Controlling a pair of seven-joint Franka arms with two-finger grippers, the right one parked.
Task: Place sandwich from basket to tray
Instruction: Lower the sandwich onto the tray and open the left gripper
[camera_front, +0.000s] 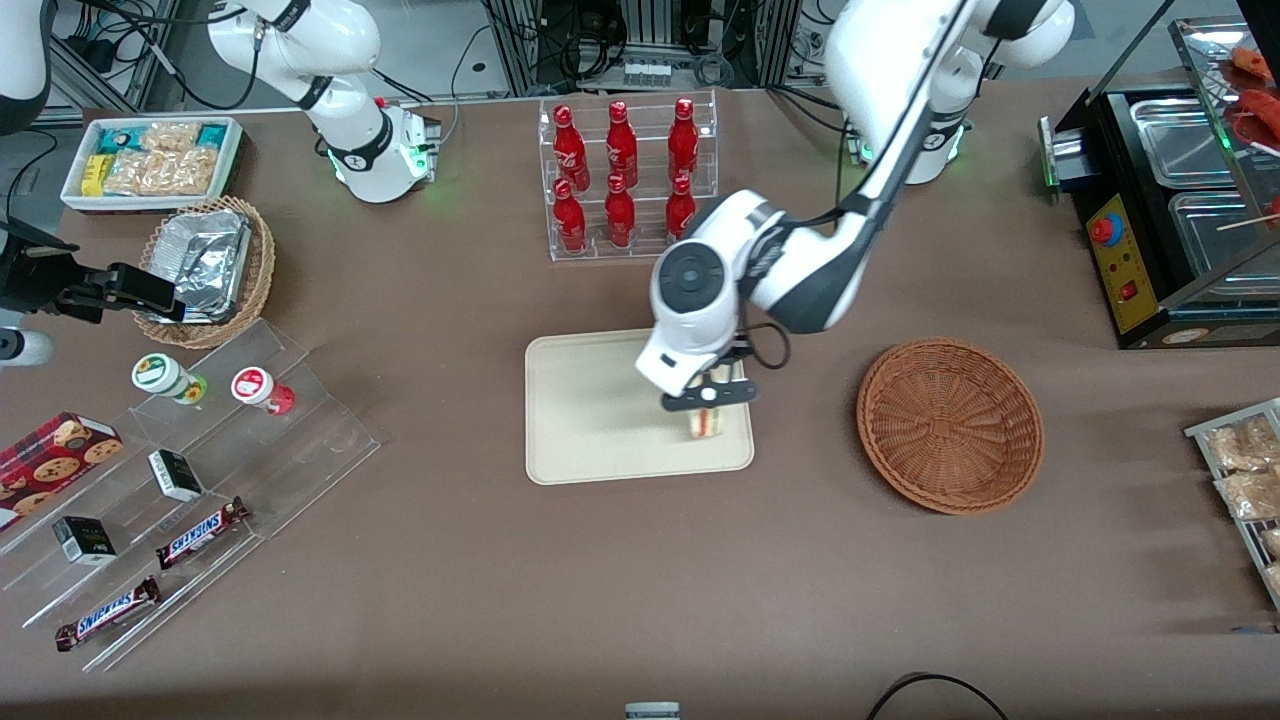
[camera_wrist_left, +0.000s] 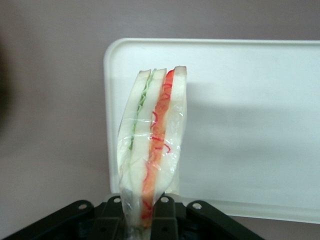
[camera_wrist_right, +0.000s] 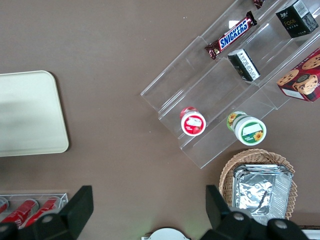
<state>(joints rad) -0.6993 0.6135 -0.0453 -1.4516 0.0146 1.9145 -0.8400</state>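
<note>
**Cream tray reached, release pending**

Front view: the end effector holds the sandwich over the tray, near its basket-side edge; the wicker basket sits empty.

Left wrist view: the fingers are clamped on the wrapped sandwich. Next, probably lower and open.

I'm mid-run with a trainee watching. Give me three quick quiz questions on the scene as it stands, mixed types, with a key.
1. True or false: the sandwich lies in the basket.
2. What is the gripper shut on? A) a red bottle B) the sandwich C) a chocolate bar
3. Fill in: the gripper is above the ____, at its edge toward the basket.

Key:
1. False. It is held over the tray, and the basket holds nothing.
2. B. In the wrist view the fingers clamp the wrapped sandwich.
3. tray
</note>
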